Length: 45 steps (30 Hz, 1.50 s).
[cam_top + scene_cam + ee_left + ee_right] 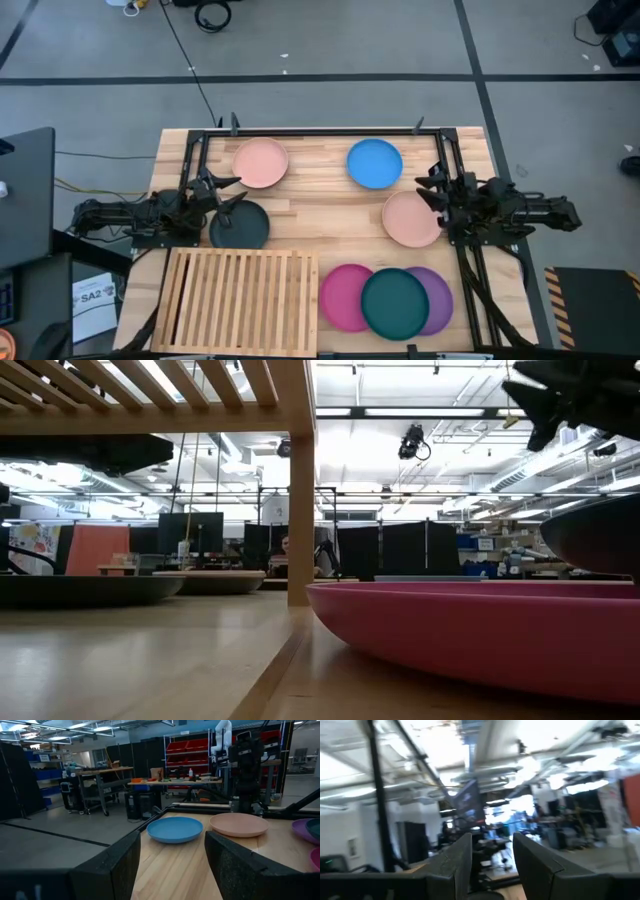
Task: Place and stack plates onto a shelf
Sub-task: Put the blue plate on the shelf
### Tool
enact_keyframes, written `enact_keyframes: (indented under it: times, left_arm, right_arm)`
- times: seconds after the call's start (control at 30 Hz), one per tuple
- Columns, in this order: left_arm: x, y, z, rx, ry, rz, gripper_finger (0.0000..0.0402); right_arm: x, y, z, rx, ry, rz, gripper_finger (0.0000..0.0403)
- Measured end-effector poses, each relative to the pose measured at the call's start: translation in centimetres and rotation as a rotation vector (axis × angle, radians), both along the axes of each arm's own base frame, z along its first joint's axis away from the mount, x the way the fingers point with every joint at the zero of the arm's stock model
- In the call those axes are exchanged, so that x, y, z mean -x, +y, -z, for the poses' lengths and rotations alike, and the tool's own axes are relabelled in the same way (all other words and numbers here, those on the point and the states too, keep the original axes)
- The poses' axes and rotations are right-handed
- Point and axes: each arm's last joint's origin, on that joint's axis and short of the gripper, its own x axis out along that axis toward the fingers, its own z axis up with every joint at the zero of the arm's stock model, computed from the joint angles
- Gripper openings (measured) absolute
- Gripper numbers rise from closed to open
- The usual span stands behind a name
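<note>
Left gripper (228,192), fingers spread and empty, hovers well above the black plate (240,226); salmon plate (261,163) beyond, slatted shelf (240,300) nearer. Right gripper (432,190), parted, empty, beside another salmon plate (410,219).

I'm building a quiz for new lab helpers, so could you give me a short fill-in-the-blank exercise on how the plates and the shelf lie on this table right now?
1. The teal plate lies on top of the magenta plate and the ____ plate.
2. The number of plates on the shelf is ____.
3. The left gripper is well above the ____ plate.
4. The right gripper is at the edge of a ____ plate.

Missing words: purple; zero; black; salmon pink
</note>
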Motion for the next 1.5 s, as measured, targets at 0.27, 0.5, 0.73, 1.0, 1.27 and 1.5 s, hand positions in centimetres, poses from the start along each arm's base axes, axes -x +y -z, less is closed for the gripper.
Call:
enact_keyframes:
  times: [0.27, 0.5, 0.73, 1.0, 1.27, 1.5]
  left_arm:
    - [0.0, 0.0, 0.0, 0.0, 0.0, 0.0, 0.0228]
    - [0.0, 0.0, 0.0, 0.0, 0.0, 0.0, 0.0228]
    - [0.0, 0.0, 0.0, 0.003, -0.001, 0.0, 0.0228]
    - [0.0, 0.0, 0.0, 0.003, -0.001, 0.0, 0.0228]
    - [0.0, 0.0, 0.0, 0.003, -0.001, 0.001, 0.0228]
    - [0.0, 0.0, 0.0, 0.005, -0.002, 0.001, 0.0228]
  right_arm:
    - [-0.8, -0.3, 0.2, -0.09, 0.03, 0.052, 0.0149]
    - [-1.9, -0.3, -3.0, -0.033, 0.081, 0.079, 0.0149]
    - [-4.3, -1.4, -5.8, -0.041, 0.343, 0.256, 0.0149]
    - [-7.1, -3.6, -6.6, -0.131, 0.615, 0.409, 0.0149]
    - [-9.1, -5.3, -4.3, -0.144, 0.795, 0.35, 0.0149]
    - [-10.7, -6.0, -1.9, -0.074, 0.964, 0.282, 0.0149]
